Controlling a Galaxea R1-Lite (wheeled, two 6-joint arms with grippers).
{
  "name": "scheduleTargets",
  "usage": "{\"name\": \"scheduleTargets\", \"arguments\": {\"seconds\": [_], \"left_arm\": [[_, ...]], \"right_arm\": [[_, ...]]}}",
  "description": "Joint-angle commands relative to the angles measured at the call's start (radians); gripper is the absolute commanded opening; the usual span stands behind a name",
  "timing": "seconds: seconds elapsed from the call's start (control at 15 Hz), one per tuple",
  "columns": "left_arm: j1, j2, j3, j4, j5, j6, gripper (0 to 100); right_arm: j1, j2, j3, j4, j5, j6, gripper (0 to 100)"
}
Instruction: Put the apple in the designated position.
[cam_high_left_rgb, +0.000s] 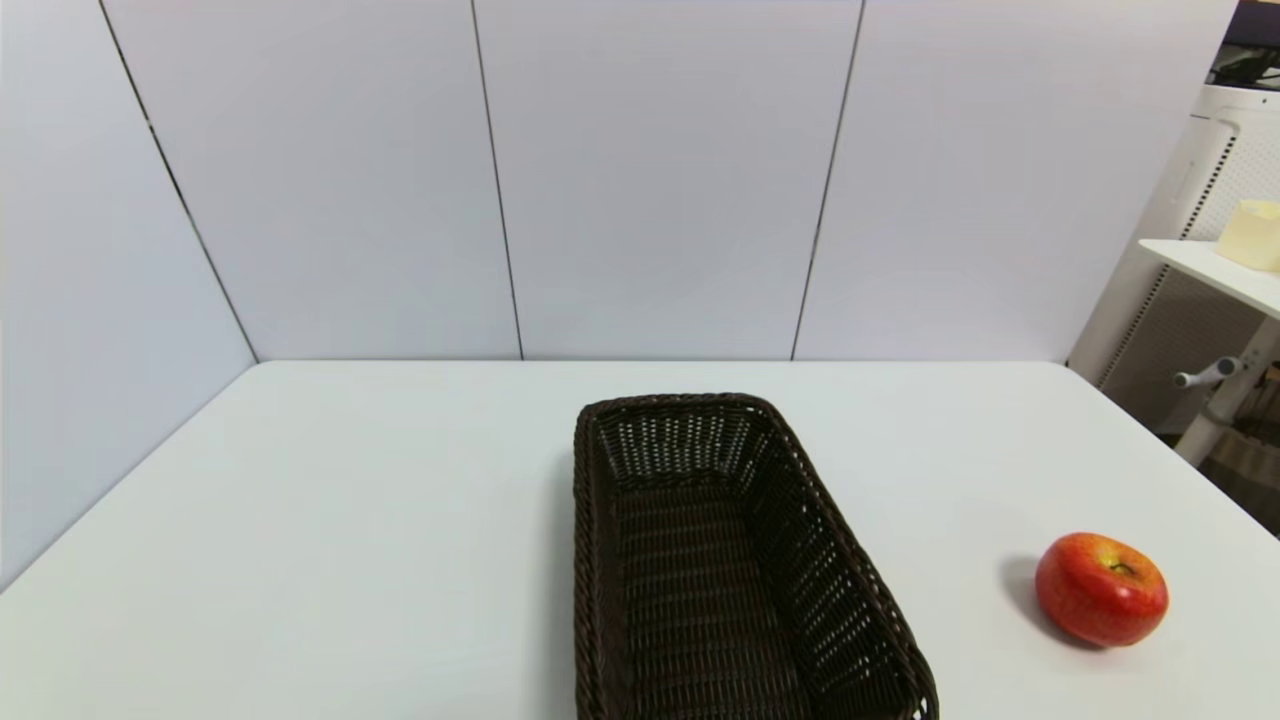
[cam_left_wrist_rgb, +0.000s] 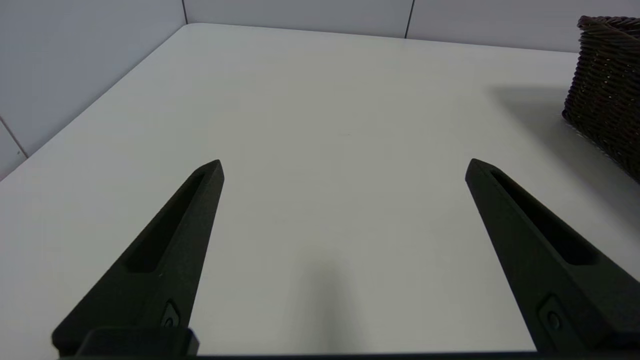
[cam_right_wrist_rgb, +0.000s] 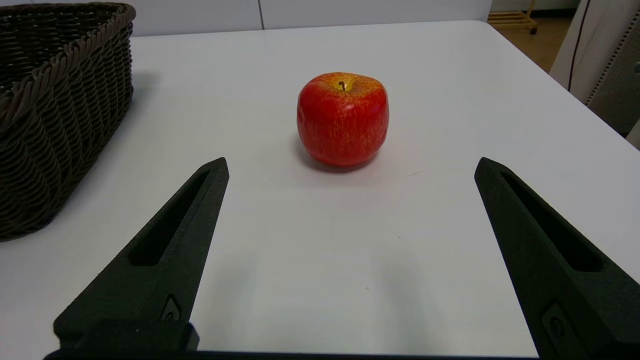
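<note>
One apple (cam_high_left_rgb: 1101, 589) is sitting upright on the white table (cam_high_left_rgb: 400, 520), to the right of one dark wicker basket (cam_high_left_rgb: 880, 610) and apart from it. The right gripper (cam_right_wrist_rgb: 351, 167) is hovering near the apple, fingers spread wide and holding nothing. The left gripper (cam_left_wrist_rgb: 345, 167) is hanging likewise spread over bare table left of the basket.

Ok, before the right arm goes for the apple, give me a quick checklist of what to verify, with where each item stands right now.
1. Right gripper open wide enough for the apple: ok.
2. Apple lined up between the right fingers, ahead of the tips, untouched: ok.
3. Apple sitting upright on the table, stem up: ok.
4. Apple clear of the basket, with bare tabletop between them: ok.
5. Left gripper open, over bare table, out of the way: ok.
6. Designated position marked on the table: cannot tell, no mark visible.
</note>
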Motion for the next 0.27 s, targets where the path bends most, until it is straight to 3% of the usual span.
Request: {"name": "scheduleTargets", "arguments": {"seconds": [0.07, 0.27], "left_arm": [[0.0, 0.002, 0.0, -0.001, 0.0, -0.001, 100], [0.0, 0.002, 0.0, -0.001, 0.0, -0.001, 100]], "right_arm": [[0.0, 0.001, 0.002, -0.009, 0.001, 0.001, 100], [0.0, 0.001, 0.003, -0.011, 0.001, -0.001, 100]]}}
